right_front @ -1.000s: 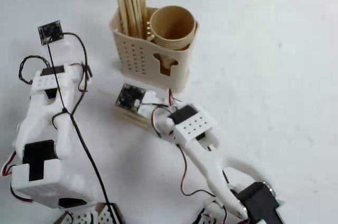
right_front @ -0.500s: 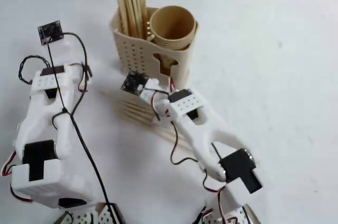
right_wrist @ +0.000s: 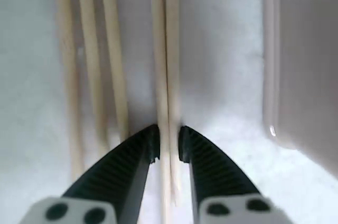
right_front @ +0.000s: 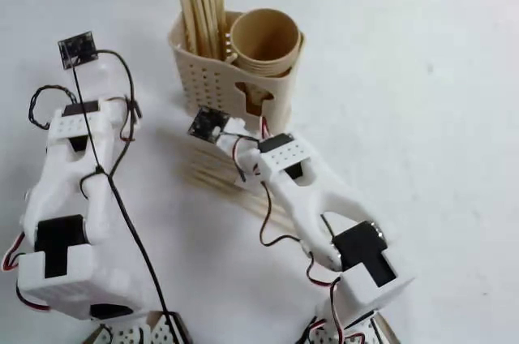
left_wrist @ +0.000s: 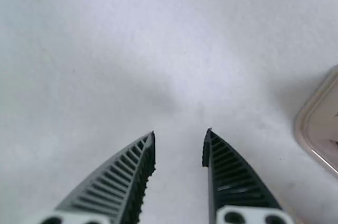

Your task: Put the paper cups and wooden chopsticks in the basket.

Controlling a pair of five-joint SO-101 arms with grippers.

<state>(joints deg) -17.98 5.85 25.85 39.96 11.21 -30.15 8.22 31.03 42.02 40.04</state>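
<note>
Right gripper (right_wrist: 168, 140): fingers pinched on a chopstick pair (right_wrist: 165, 49) lying flat on the table (left_wrist: 158, 34), beside the basket (right_front: 212, 84).
Left gripper (left_wrist: 179, 135): fingers apart, over bare table.
Loose chopsticks (right_wrist: 90, 65): flat beside the pair.
Basket: holds stacked paper cups (right_front: 266, 36) and upright chopsticks (right_front: 203, 11).

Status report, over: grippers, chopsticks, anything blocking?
Left gripper open, over table. Right gripper shut on chopstick pair, flat on table beside basket. Three loose chopsticks alongside; nothing blocking.
</note>
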